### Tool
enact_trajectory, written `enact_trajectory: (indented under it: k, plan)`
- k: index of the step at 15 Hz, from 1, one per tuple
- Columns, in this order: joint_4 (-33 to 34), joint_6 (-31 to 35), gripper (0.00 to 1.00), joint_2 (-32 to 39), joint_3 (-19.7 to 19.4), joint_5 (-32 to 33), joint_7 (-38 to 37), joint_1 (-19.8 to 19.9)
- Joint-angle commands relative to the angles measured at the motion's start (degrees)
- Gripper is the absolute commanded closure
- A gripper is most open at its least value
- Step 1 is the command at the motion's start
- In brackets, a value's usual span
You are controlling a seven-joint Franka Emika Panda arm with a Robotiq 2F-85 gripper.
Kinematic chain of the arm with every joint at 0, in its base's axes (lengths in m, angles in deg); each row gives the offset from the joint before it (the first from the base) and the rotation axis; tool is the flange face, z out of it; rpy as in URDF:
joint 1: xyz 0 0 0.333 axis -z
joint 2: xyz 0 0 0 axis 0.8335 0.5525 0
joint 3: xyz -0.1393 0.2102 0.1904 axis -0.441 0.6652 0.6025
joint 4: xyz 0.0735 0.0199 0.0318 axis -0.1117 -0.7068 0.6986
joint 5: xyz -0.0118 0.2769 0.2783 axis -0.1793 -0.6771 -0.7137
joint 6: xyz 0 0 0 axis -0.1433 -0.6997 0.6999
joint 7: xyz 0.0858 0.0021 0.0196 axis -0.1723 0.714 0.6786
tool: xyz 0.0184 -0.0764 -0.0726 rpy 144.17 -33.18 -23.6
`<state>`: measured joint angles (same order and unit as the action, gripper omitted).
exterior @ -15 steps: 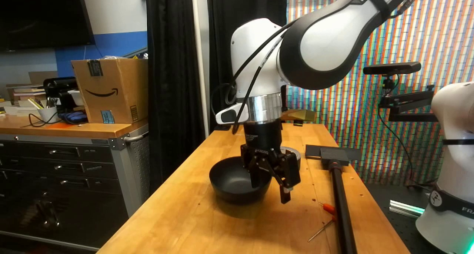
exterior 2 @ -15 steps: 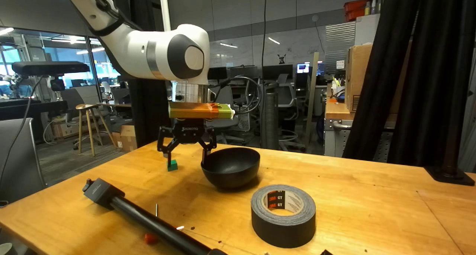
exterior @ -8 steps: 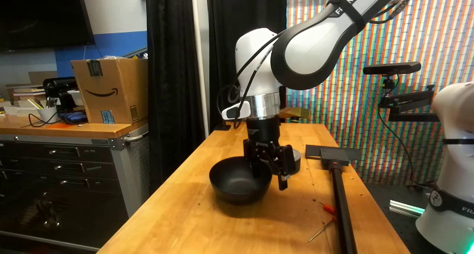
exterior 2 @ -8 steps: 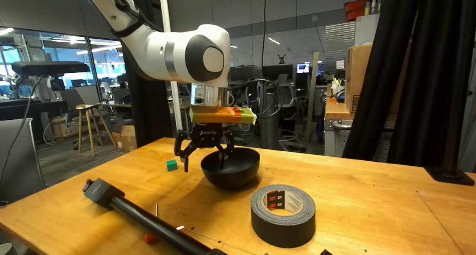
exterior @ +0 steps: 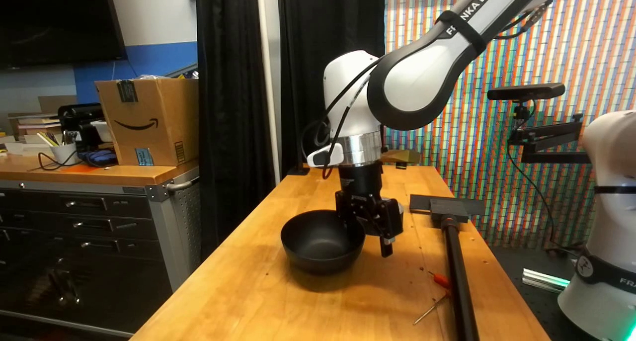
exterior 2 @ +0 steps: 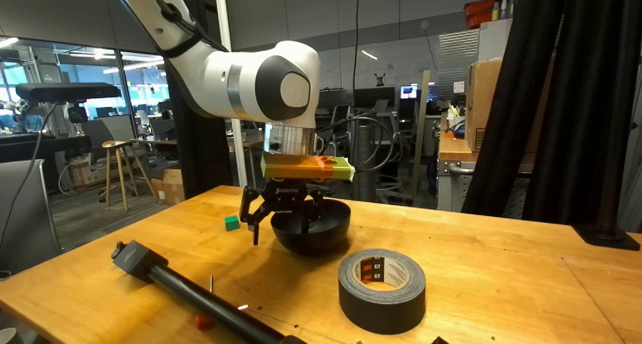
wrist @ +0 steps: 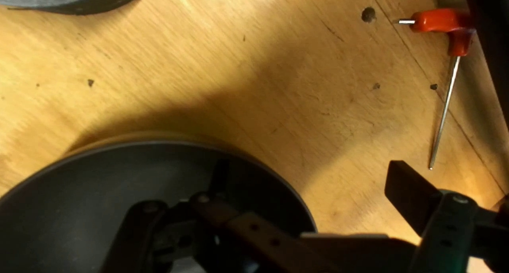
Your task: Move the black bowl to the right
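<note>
The black bowl sits upright on the tabletop, in the same spot as a second ago, so the move itself has not begun. What has changed is the gripper: it has shifted across toward the bowl and then sunk, and now one jaw reaches down inside while its mate hangs outside, the rim passing between them. The wrist view shows the same straddle. The jaws stand well apart and grasp nothing; whether the inner one touches the bowl's wall is too dark to tell.

I take this as the end of the approach. The next move probably calls for drawing the jaws together on the rim, then carrying or dragging the bowl rightward. The wall slopes, so a pinch on one side may tip the bowl or make it slide.

Near the bowl but not touching it lies a roll of tape, which might be in the way; which direction "right" means, the views don't settle. Farther out, a small green block rests beyond the outer jaw, and a black pole lies with a red-handled hex key just beside it.
</note>
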<state>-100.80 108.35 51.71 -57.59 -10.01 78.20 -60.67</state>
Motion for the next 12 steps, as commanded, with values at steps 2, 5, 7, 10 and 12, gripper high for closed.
enact_trajectory:
  k: [2, 5, 7, 10, 12]
  plan:
    - [-2.0, 1.3, 0.12, -1.8, 0.0, -0.9, 0.3, 0.0]
    - [-2.4, 1.9, 0.42, -1.8, 0.1, -0.9, -0.1, -0.1]
    - [-2.5, 2.1, 0.58, -1.6, 0.0, -0.8, -0.3, -0.1]
    - [-2.7, 2.3, 0.8, -1.6, 0.1, -0.9, -0.3, -0.1]
    - [-2.7, 2.4, 0.95, -1.5, 0.1, -1.0, -0.4, -0.1]
